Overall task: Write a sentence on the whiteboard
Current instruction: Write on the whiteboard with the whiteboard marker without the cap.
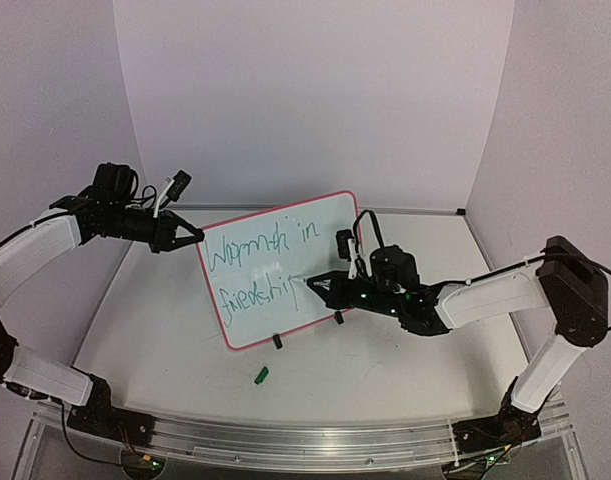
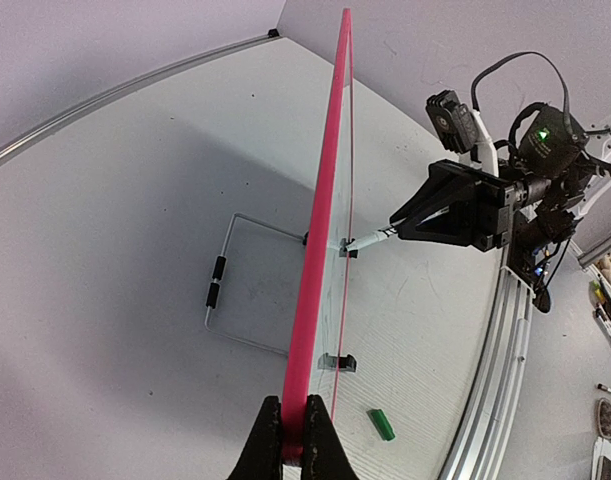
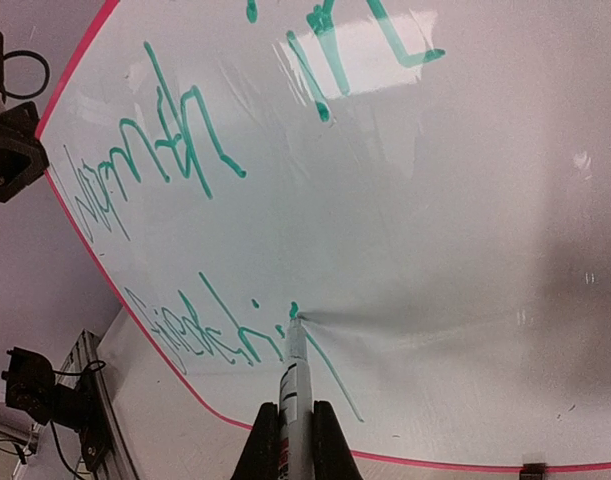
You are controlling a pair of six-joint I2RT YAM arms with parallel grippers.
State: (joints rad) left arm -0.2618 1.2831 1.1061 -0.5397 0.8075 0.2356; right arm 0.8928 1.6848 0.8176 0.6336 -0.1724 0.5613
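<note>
The whiteboard [image 1: 270, 270] stands tilted on two black clip feet mid-table, pink-red frame around it. My left gripper [image 1: 193, 238] is shut on its left edge; in the left wrist view the pink frame [image 2: 315, 270] runs edge-on up from my gripper [image 2: 295, 440]. The sentence [image 1: 257, 262] in green script fills two lines, also seen close in the right wrist view [image 3: 185, 170]. My right gripper [image 1: 320, 285] is shut on a marker [image 3: 294, 385]; its tip touches the board at the end of the lower line. The marker shows in the left wrist view [image 2: 370, 239].
A green marker cap [image 1: 262, 375] lies on the table in front of the board, also in the left wrist view [image 2: 382, 424]. A wire stand [image 2: 230, 285] lies behind the board. Walls close in at the back and sides.
</note>
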